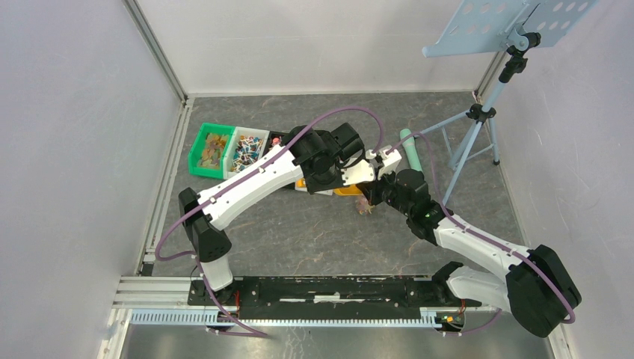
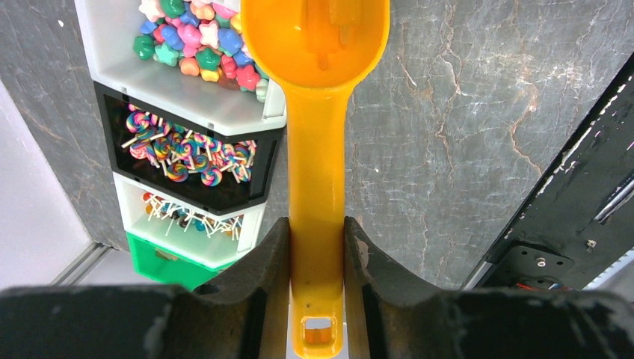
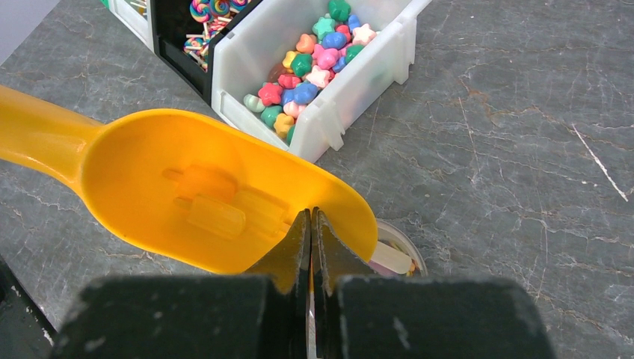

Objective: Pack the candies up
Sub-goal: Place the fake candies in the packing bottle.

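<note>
The candies (image 3: 314, 56) I'm after sit heaped in the white bin (image 3: 374, 71) just beyond the scoop (image 2: 316, 187): small star and flower shapes in pink, green, blue and yellow. Lollipops (image 2: 187, 153) fill the black bin (image 2: 262, 176) beside it. I judge the little ones light, hard and prone to roll, too small and slick to pinch one at a time, so the scoop is the way to lift them. The lollipops' sticks look likely to tangle. My left jaws stand narrow, clamped on the scoop's handle near its end, which gives reach but some lever wobble. Its bowl holds a few translucent ice-pop-shaped candies. My right jaws are pressed together with nothing visible between them, tips just at the bowl's lip. Under that lip a round rim (image 3: 407, 250) shows, and I cannot tell what it is. The bench (image 3: 508, 149) is grey, marbled and smooth-looking, so I expect spilled candies to skitter and the thin-walled bins to slide if nudged. White walls box in the sides. A stand (image 1: 486, 112) occupies the far right corner, well apart from the bins.
</note>
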### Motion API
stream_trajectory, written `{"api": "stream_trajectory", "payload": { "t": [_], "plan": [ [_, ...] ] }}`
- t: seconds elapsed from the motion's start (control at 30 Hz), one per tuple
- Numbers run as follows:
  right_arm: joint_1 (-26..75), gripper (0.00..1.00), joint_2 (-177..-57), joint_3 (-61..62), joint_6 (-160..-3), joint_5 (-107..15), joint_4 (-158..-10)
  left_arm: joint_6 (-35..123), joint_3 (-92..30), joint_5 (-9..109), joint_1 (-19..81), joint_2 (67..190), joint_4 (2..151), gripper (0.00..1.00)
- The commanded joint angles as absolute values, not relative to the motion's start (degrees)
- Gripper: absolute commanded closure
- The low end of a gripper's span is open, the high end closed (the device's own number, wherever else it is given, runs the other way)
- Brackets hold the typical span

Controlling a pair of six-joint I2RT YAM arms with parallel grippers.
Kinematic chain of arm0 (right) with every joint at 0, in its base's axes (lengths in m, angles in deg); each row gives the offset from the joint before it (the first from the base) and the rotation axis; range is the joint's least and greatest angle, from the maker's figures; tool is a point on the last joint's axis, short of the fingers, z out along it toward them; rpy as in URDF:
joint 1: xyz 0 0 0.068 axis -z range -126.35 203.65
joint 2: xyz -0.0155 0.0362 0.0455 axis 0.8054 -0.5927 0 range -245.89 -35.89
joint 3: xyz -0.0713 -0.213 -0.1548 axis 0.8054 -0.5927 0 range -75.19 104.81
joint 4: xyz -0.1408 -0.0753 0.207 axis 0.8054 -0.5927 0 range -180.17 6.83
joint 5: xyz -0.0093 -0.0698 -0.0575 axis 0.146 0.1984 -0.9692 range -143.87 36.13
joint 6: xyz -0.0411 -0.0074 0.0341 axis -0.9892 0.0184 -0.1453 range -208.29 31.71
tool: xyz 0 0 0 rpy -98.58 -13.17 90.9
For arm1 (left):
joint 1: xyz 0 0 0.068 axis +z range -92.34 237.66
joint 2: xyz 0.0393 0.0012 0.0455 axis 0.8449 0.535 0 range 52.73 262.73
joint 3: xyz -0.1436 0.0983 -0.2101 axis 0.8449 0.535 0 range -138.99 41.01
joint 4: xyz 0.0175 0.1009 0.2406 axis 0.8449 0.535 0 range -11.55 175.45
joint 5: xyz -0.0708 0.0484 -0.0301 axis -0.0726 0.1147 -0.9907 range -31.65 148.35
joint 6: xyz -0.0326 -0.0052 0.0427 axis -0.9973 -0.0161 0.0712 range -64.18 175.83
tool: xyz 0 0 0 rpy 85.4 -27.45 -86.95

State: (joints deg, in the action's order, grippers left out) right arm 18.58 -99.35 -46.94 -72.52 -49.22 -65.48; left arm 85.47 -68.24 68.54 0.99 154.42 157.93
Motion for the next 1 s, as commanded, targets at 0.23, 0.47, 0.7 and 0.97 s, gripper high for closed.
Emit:
{"api": "stream_trajectory", "payload": {
  "t": [0.23,0.47,0.7,0.97],
  "plan": [
    [18.77,1.00,-99.53,-47.67,-72.64,-50.23,-63.65,85.84,-70.42,70.10,-0.33,152.93,155.00,0.98],
    [18.76,1.00,-99.57,-47.73,-72.49,-50.30,-63.89,86.17,-71.05,70.80,-0.75,152.93,155.07,0.98],
    [18.77,1.00,-97.55,-45.92,-72.99,-51.87,-66.63,86.68,-71.13,72.79,-0.85,154.22,157.29,0.98],
    [18.85,1.00,-95.13,-44.52,-73.40,-52.37,-68.88,86.82,-71.22,74.85,-0.92,154.95,158.94,0.98]
  ]
}}
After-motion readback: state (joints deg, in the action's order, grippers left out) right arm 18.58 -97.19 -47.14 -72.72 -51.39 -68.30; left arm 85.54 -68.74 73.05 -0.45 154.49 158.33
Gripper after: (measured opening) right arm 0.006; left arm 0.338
